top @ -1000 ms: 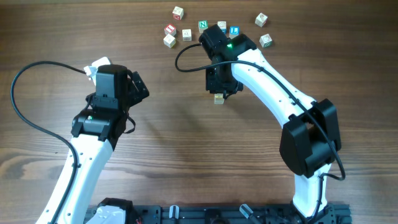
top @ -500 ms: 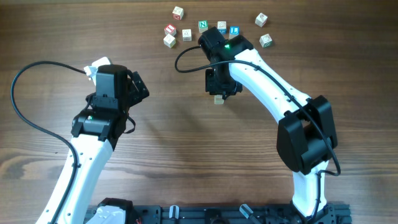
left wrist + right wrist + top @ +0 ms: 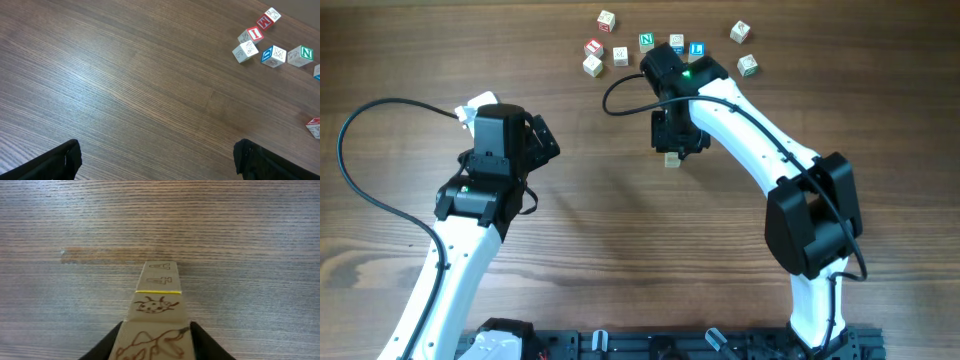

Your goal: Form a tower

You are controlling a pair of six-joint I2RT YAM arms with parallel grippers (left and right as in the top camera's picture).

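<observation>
Now the right gripper [image 3: 156, 332] sits around the tower [image 3: 157, 287] top, maybe steadying it; I cannot tell if its jaws squeeze. The left gripper [image 3: 156, 155] is wide open.

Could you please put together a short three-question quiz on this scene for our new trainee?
1. True or false: the left pincer is clamped shut.
2. What stands between the right pincer's fingers? A) a ball B) the top of the tower C) nothing
3. In the right wrist view, what creature is drawn on one of the tower's cubes?

Key: 1. False; it is wide open with nothing in it. 2. B. 3. A ladybird-like insect.
</observation>
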